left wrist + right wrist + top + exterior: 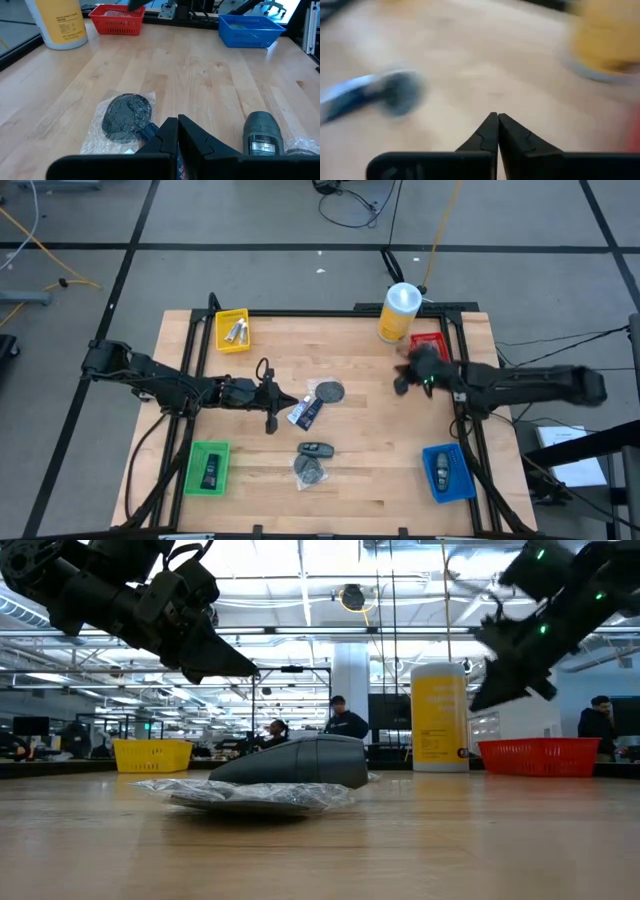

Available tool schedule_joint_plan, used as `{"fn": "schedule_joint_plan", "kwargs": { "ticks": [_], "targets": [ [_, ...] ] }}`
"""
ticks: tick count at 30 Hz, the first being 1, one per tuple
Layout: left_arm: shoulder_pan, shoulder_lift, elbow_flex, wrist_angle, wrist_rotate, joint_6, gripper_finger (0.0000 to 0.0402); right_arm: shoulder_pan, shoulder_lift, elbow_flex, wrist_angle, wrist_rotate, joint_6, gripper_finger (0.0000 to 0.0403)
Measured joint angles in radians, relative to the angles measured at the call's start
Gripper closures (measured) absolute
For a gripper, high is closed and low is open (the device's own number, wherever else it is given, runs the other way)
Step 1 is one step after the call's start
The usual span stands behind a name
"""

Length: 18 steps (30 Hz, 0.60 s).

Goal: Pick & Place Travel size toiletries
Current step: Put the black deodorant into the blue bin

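Observation:
Several toiletries lie flat at the table's middle: a white tube with blue marks (305, 413), a dark disc in clear wrap (329, 392) (125, 116), a black oblong pack (316, 449) (262, 134) and a second wrapped disc (310, 468) (250, 795). My left gripper (288, 402) (178, 119) is shut and hovers just left of the tube, whose blue end (148, 132) shows beside the fingers. It hangs clear of the table in the low view (250, 670). My right gripper (400, 385) (497, 116) is shut, raised near the red tray (430, 345).
A big yellow canister (398, 312) stands at the far edge beside the red tray. A yellow tray (232, 330) holds small items at far left. A green tray (208, 468) and a blue tray (447, 472) with packs sit near the front corners. Bare wood lies between.

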Motion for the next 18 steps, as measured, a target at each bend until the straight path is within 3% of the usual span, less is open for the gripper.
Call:
{"fn": "schedule_joint_plan", "kwargs": {
  "ticks": [6, 10, 12, 18],
  "targets": [
    [0.000, 0.000, 0.000, 0.011, 0.000, 0.018, 0.0392, 0.377, 0.190, 0.000, 0.362, 0.160, -0.097, 0.0403],
    [0.000, 0.000, 0.000, 0.018, 0.000, 0.018, 0.0392, 0.500, 0.394, 0.000, 0.660, 0.220, -0.227, 0.0403],
    [-0.001, 0.000, 0.000, 0.018, 0.000, 0.017, 0.0392, 0.525, 0.508, 0.000, 0.823, 0.192, -0.291, 0.0403],
    [-0.032, 0.000, 0.000, 0.018, -0.002, 0.015, 0.0392, 0.524, 0.804, 0.000, 1.316, -0.051, -0.385, 0.0384]
  ]
}}
